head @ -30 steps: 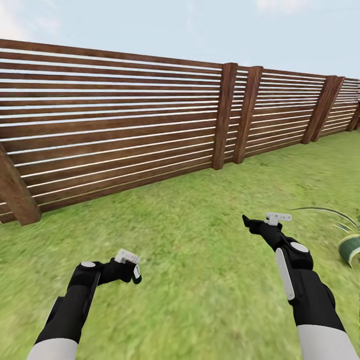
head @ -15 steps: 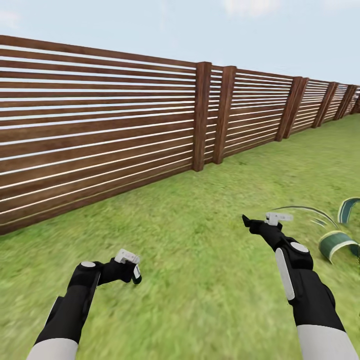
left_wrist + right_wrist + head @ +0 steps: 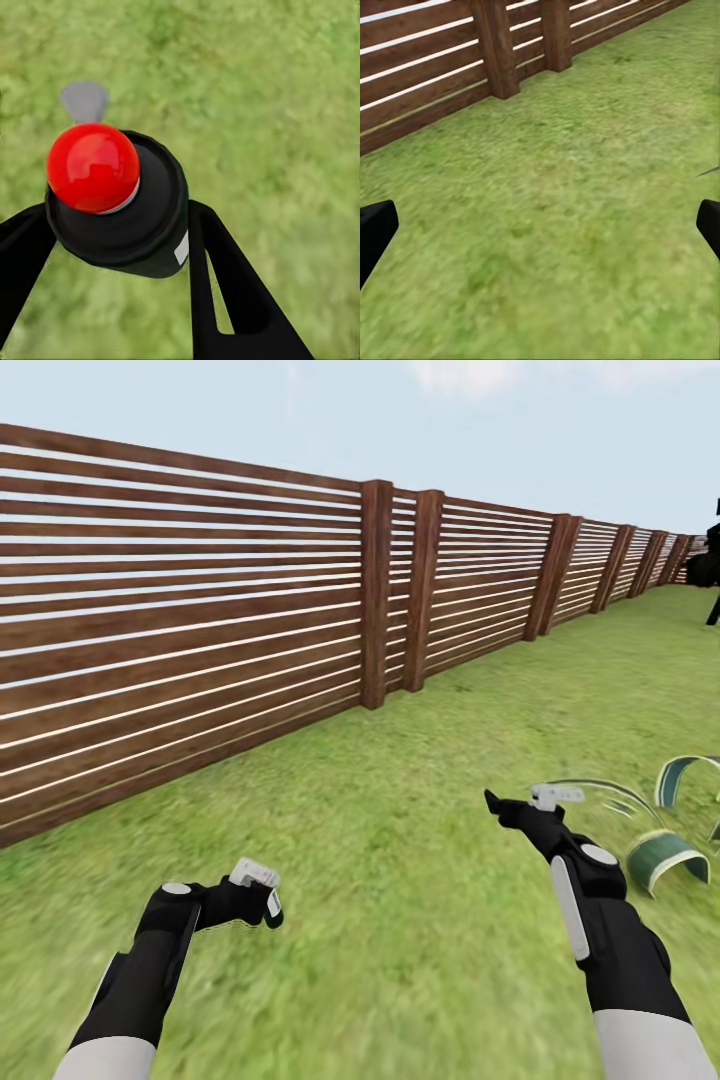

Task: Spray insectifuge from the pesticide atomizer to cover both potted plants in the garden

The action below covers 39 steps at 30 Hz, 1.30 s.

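My left gripper point(image 3: 266, 897) is shut on the pesticide atomizer point(image 3: 273, 911), a black bottle with a small white label, held low over the garden lawn point(image 3: 400, 920). In the left wrist view the atomizer point(image 3: 127, 217) shows end-on with a red round cap, and a black finger presses each side of it where the left gripper point(image 3: 112, 217) closes. My right gripper point(image 3: 522, 801) hangs over the grass with nothing in it. In the right wrist view the right gripper point(image 3: 544, 225) stands open, its fingertips far apart. The potted plants are out of view.
A brown slatted wooden fence point(image 3: 250, 610) runs along the lawn's far side from left to right. Curved striped agave leaves point(image 3: 665, 852) lie close to the right arm. A dark shape point(image 3: 712, 565) stands at the far right by the fence.
The whole view has swung to the right: the fence posts sit further left and more of the striped leaves show. Both arms hold the same pose.
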Available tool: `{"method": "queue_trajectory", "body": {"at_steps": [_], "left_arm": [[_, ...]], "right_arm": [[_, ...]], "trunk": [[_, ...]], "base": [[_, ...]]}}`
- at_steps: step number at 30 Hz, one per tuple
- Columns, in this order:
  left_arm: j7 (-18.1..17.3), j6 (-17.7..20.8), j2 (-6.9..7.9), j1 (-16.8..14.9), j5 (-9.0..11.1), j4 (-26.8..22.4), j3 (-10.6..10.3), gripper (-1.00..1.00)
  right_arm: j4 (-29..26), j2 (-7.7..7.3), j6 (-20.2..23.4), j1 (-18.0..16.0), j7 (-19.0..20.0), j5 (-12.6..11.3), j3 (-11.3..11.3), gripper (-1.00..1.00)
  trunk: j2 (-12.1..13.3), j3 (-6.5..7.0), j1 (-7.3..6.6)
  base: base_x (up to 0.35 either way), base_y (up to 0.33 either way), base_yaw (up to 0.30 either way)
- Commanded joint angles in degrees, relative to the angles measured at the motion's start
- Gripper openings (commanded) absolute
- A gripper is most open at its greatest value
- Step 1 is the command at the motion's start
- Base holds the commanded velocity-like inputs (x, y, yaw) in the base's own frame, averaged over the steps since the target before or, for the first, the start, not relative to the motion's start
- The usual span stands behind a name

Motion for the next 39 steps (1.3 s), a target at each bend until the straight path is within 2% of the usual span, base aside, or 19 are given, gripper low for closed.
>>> {"method": "queue_trajectory", "body": {"at_steps": [1,25,39], "left_arm": [[-0.51,0.25,-0.07,-0.05,-0.36,-0.07,0.18,-1.00],[-0.51,0.25,-0.07,-0.05,-0.36,-0.07,0.18,-1.00],[-0.51,0.25,-0.07,-0.05,-0.36,-0.07,0.19,-1.00]], "right_arm": [[-0.06,0.00,0.33,-0.03,0.20,-0.28,-0.09,1.00],[-0.06,0.00,0.33,-0.03,0.20,-0.23,-0.06,1.00],[-0.06,-0.01,0.33,-0.03,0.18,-0.19,-0.06,1.00]], "trunk": [[-0.02,-0.06,0.03],[-0.02,-0.06,0.03],[-0.02,-0.06,0.03]], "base": [[0.348,0.000,-0.003],[0.348,0.000,-0.003],[0.347,0.033,-0.233]]}}
